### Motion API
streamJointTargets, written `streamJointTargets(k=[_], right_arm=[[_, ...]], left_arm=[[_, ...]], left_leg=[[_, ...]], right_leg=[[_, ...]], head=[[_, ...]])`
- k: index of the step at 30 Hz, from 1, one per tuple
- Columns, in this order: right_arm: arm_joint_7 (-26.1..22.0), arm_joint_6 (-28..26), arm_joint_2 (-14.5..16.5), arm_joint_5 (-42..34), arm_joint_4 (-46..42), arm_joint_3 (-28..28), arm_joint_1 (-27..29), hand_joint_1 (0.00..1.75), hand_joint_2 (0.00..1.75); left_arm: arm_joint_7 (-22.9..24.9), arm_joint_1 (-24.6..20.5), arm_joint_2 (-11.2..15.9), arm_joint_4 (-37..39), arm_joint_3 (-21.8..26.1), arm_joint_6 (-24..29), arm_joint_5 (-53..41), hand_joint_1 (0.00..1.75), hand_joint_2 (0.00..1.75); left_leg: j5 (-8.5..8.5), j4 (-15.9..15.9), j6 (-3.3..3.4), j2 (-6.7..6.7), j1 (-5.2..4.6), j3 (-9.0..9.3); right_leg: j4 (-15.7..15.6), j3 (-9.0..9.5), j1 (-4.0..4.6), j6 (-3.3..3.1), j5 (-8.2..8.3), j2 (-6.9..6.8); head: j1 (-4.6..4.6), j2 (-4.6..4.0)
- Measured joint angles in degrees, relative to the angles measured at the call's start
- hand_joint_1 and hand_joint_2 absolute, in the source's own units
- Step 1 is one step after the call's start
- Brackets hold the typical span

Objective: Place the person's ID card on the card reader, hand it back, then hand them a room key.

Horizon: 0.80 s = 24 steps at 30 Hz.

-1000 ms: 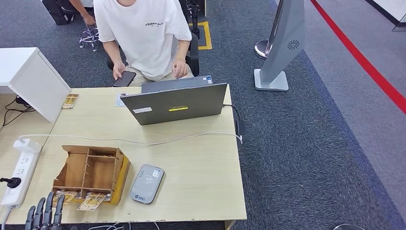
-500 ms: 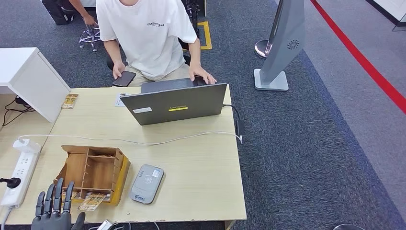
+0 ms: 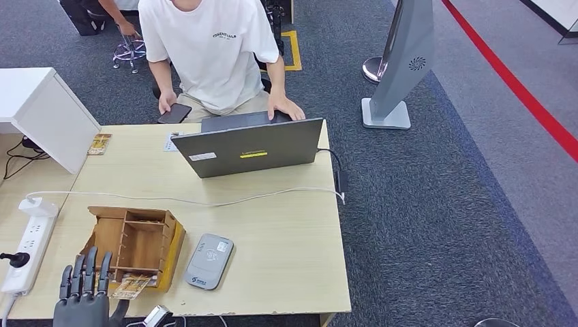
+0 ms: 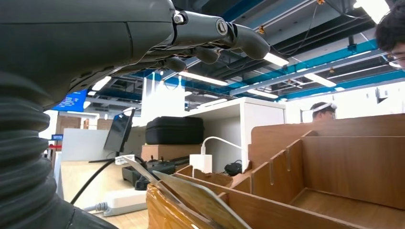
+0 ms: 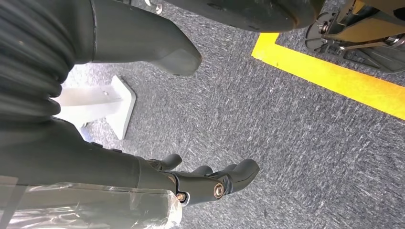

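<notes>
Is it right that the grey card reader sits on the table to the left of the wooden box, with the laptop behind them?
Not quite. In the head view the grey card reader sits to the right of the wooden box, not the left. It does lie on the table, and the laptop stands farther back.

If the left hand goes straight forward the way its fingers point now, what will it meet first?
Most likely the wooden organizer box: the left hand points at its near edge, where cards stick out. Height is unclear, so it may pass above.
</notes>
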Motion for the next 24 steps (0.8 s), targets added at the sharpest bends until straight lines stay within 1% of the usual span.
streamJointTargets(k=[8,19,20,23,24], right_arm=[[0.0,0.01,0.0,0.09,0.0,0.37,-0.02,0.0,1.75],[-0.02,0.2,0.0,0.24,0.02,0.9,-0.02,0.0,1.75],[-0.02,0.22,0.0,0.25,0.02,0.92,-0.03,0.0,1.75],[-0.02,0.26,0.0,0.26,0.02,0.95,-0.03,0.0,1.75],[-0.02,0.26,0.0,0.26,0.02,0.95,-0.03,0.0,1.75]], left_arm=[[1.89,-0.04,1.42,0.26,-3.41,0.0,-0.19,0.0,1.75],[3.16,-0.04,2.58,0.4,-5.2,-0.01,0.08,0.0,1.75],[3.41,-0.04,2.71,0.44,-5.34,-0.01,0.21,0.39,1.75],[3.8,-0.03,3.04,0.5,-5.64,0.0,0.41,1.7,1.75],[3.95,-0.03,3.17,0.54,-5.75,0.0,0.61,1.75,1.75]], left_leg=[[0.0,0.0,0.0,0.0,0.0,0.0],[0.0,0.0,0.0,0.0,0.0,-0.01],[0.0,0.0,0.0,0.0,0.0,-0.01],[0.0,0.0,0.0,0.0,0.0,-0.01],[0.0,0.0,-0.01,0.0,0.0,-0.01]], right_leg=[[0.0,0.0,0.0,0.0,0.0,0.0],[0.0,0.0,0.0,0.0,0.0,0.0],[0.0,0.0,0.0,0.0,0.0,0.0],[0.0,0.0,0.0,0.0,0.0,0.0],[0.0,0.0,0.0,0.0,0.0,0.0]], head=[[-0.01,0.0],[-0.01,0.0],[-0.01,0.0],[0.01,0.0],[0.0,0.0]])
